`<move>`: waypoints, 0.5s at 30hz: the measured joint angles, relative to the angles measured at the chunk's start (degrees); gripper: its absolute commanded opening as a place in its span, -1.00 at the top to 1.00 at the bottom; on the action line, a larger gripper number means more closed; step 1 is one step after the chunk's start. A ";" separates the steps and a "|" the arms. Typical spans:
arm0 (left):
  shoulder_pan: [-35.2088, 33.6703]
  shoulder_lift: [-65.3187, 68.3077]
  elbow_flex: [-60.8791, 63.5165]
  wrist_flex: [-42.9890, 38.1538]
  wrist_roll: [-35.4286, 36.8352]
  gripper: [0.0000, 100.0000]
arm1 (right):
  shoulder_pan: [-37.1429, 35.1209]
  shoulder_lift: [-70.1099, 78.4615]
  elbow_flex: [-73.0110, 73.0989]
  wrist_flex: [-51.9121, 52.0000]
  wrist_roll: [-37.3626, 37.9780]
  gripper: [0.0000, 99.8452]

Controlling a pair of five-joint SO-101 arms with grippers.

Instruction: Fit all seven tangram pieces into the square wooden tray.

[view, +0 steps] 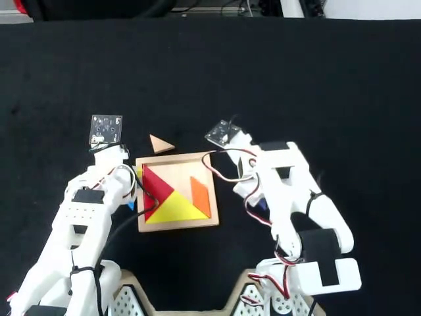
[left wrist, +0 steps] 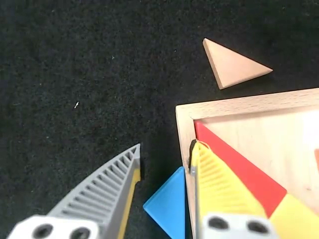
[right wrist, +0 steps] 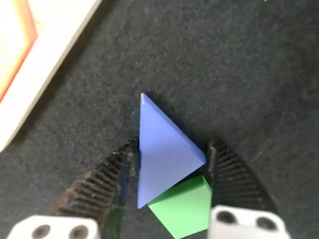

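Released left claw [left wrist: 167, 149] astride the wall of the square wooden tray [left wrist: 182, 129] and a light-blue triangular piece [left wrist: 172, 206], left of centre; right claw [right wrist: 172, 144] with its fingers either side of a violet-blue triangular piece [right wrist: 162, 149].

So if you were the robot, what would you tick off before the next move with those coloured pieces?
1. The right pincer has its fingers either side of the violet triangle: ok.
2. The green piece is clear of that triangle: not ok. They touch or overlap, so it may get dragged along.
3. The left pincer can close freely on the blue triangle: not ok. One finger hangs over the wall of the tray.
4. There is bare room in the tray beside the red piece, yellow piece and orange piece: ok.
5. The wooden triangle is out of the way: ok.
6. The right pincer already touches the violet triangle: cannot tell.
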 measured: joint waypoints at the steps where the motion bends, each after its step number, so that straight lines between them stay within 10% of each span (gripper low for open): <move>1: 0.00 0.00 0.00 0.00 0.00 0.65 | 0.00 0.00 -0.09 0.00 0.00 0.59; 15: 0.00 0.00 0.00 0.00 0.00 0.65 | -5.45 -12.66 -6.15 13.54 0.00 0.59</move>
